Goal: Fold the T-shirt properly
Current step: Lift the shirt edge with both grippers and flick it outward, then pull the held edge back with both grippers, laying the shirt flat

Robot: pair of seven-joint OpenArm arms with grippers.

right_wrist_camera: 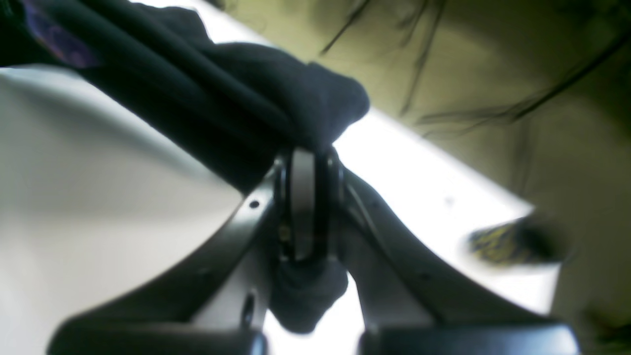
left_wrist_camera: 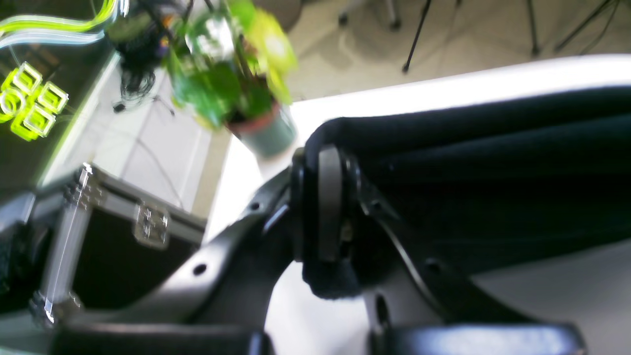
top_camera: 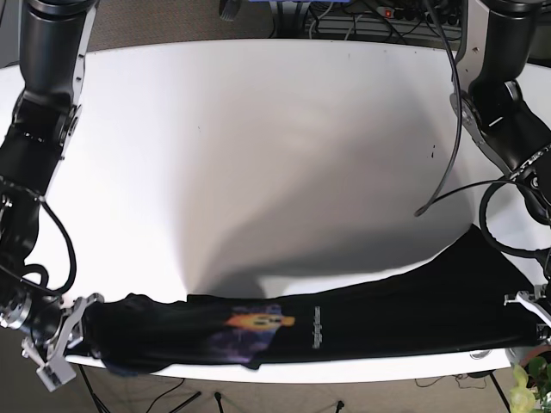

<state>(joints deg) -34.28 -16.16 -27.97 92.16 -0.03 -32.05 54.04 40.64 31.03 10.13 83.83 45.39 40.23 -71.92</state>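
A black T-shirt [top_camera: 344, 323] with an orange and purple print is held stretched in the air above the white table in the base view. My left gripper [left_wrist_camera: 329, 207] is shut on one end of the shirt [left_wrist_camera: 493, 162]; in the base view it [top_camera: 525, 317] sits at the right end. My right gripper [right_wrist_camera: 303, 202] is shut on the other end of the shirt [right_wrist_camera: 222, 108]; in the base view it [top_camera: 82, 325] sits at the left end. Both ends look lifted off the table, and the cloth bunches around the fingers.
A potted plant [left_wrist_camera: 236, 79] stands on the table's corner and a black flight case [left_wrist_camera: 123, 236] beyond the table edge in the left wrist view. Cables and a power strip [top_camera: 362, 17] lie behind the table's far edge. A cable [top_camera: 448, 172] hangs by the left arm.
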